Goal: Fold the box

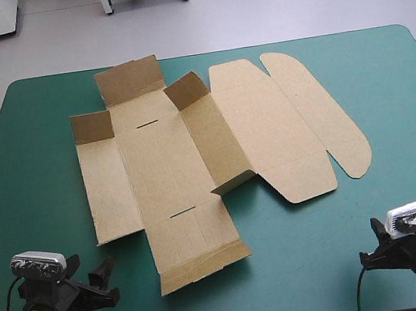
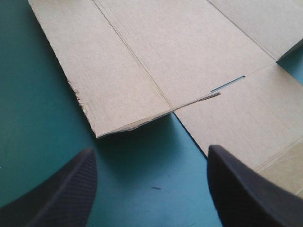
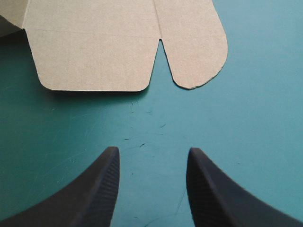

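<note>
Brown box (image 1: 171,160) almost flat — both pairs of jaws open, holding nothing.
It lies in the middle of the desk (image 1: 389,88), apart from the jaws; I think a push at its thin edge could slide the sheet away — or crease a wrong panel.

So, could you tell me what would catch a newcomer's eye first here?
The brown box lies unfolded across the middle of the teal-green table, mostly flat, with three short flaps standing up along its far side. The left pincer and right pincer sit open at the near corners, neither holding it.
</note>
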Robot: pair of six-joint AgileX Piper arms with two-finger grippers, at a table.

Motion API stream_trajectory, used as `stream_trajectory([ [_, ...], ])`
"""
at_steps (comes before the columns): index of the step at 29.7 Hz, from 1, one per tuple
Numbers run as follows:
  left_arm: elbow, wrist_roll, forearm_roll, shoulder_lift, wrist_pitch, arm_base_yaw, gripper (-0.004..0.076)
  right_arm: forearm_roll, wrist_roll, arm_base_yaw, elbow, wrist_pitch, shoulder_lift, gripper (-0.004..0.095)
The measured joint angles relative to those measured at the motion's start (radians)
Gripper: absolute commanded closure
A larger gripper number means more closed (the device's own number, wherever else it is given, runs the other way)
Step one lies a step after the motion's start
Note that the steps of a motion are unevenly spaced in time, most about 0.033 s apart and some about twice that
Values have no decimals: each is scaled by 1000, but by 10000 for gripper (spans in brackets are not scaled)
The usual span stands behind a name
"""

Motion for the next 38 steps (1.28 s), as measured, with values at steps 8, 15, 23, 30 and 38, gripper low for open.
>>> stream_trajectory([
  [8, 0, 0, 0, 0, 0, 0, 247, 0, 0, 0, 0, 0, 0, 490],
  [15, 0, 0, 0, 0, 0, 0, 246, 0, 0, 0, 0, 0, 0, 488],
  [23, -35, -38, 2, 19, 8, 0, 246, -1, 0, 0, 0, -2, 0, 356],
  [30, -158, -71, 10, 165, 7, 0, 246, -51, 32, 0, -22, -25, 14, 308],
  [38, -321, -136, 75, 424, 25, 0, 246, -117, 102, 0, -168, -25, 147, 308],
])
